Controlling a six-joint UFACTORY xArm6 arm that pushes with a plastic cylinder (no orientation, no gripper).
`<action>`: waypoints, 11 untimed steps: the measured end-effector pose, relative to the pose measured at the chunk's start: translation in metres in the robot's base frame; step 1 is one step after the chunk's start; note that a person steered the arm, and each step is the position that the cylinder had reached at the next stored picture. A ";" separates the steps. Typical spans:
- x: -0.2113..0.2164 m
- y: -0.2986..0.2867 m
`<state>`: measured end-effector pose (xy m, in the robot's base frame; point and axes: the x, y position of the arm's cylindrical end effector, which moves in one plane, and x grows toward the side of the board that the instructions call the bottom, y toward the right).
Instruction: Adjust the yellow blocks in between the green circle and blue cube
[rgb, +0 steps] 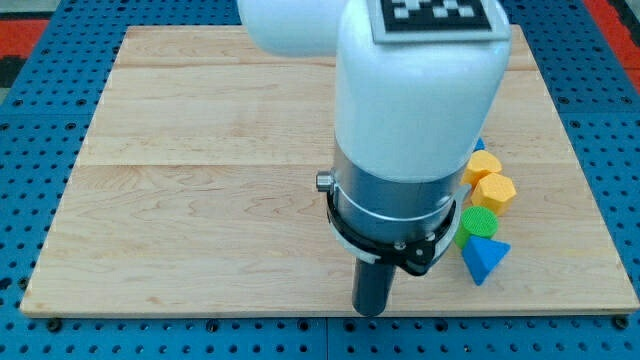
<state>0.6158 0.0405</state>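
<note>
Wooden board (200, 180), arm hiding part of green circle (478, 222); my tip (371, 311) left of blue block (484, 258); no hand.

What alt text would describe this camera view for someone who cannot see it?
A white robot arm fills the middle of a wooden board, its dark rod's tip near the view's bottom. To the rod's right cluster two yellow blocks, a green block and a blue block.

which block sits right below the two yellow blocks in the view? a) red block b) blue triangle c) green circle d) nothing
c: the green circle lies directly under the lower yellow block, which sits below the upper yellow block; the blue triangle comes lower still.
</note>
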 end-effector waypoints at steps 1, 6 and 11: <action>0.003 0.013; -0.129 0.257; -0.129 0.155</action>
